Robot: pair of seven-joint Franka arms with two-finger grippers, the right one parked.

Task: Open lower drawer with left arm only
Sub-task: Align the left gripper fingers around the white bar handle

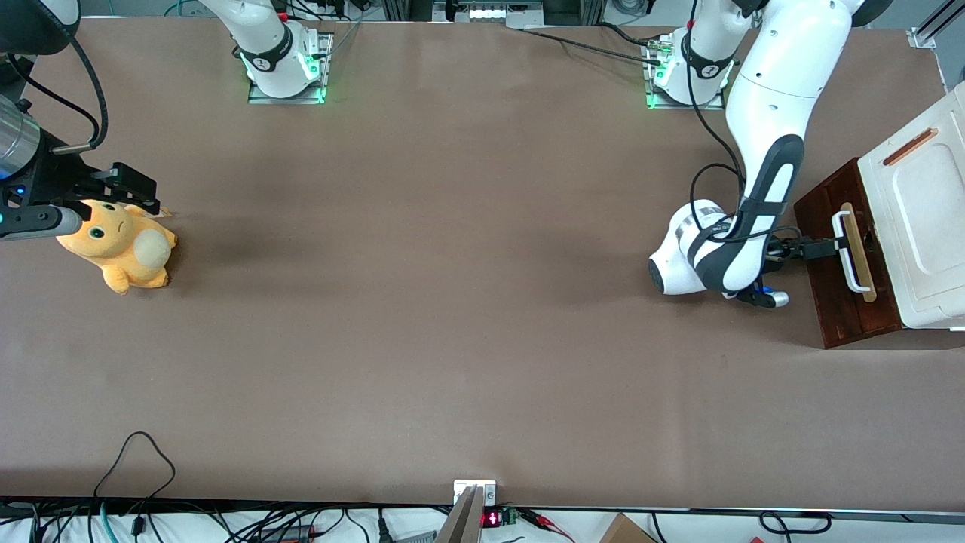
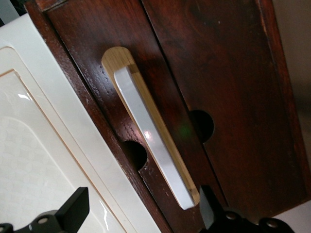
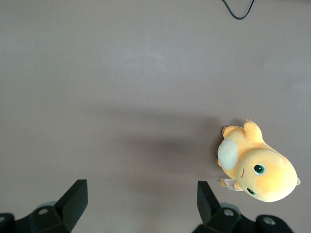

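Note:
The lower drawer [image 1: 838,305] shows its dark red-brown front [image 2: 238,97] under the white cabinet top [image 1: 923,219]. None of its inside shows. A white bar handle [image 1: 849,255] on a pale wood strip crosses the front [image 2: 150,141]. The left arm [image 1: 769,113] reaches down in front of the drawer. Its black gripper [image 1: 829,244] is at the handle, toward the handle's end that is farther from the front camera. The gripper [image 2: 143,206] is open, its black fingers [image 2: 75,208] standing wide to either side of one end of the handle, apart from it.
The white cabinet top [image 2: 39,145] with an orange-brown slot [image 1: 910,147] stands at the working arm's end of the table. A yellow plush toy [image 1: 121,245] lies on the brown table [image 1: 452,264] toward the parked arm's end. Cables hang at the table's near edge.

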